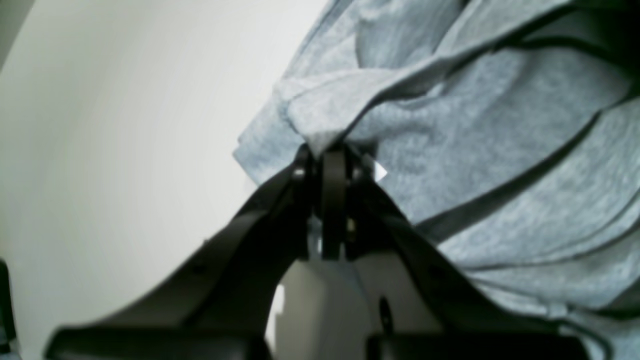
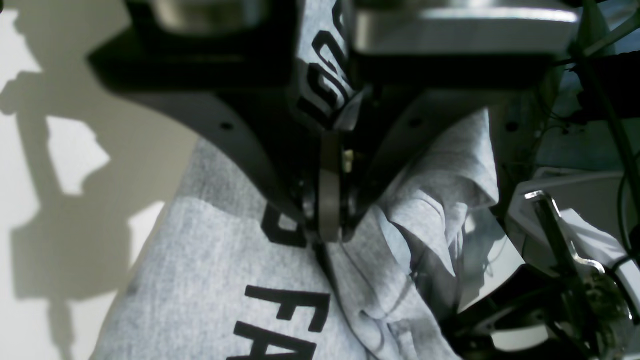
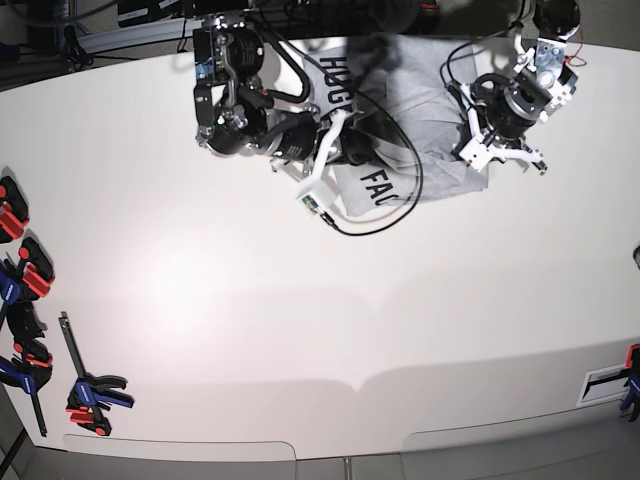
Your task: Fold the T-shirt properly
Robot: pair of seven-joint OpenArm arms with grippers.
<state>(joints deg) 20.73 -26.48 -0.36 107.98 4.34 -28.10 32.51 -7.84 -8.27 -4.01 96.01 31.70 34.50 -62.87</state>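
Grey cotton bunches at the far edge of the white table (image 3: 250, 330) as both arms take hold of the T-shirt (image 3: 420, 110): the left gripper (image 1: 332, 150) is pinched on a crumpled corner, the right gripper (image 2: 327, 235) clamped on a fold beside the black lettering. The garment lies rumpled, print side up. The next move likely calls for lifting and spreading it flat before any fold.

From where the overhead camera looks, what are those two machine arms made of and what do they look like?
Both arms are mostly black, with white bracket pieces near the wrists and loose black cables looping off them. The left gripper has matte black jaws that taper to a narrow tip; the right gripper looks the same, with a grey strip between its jaws.
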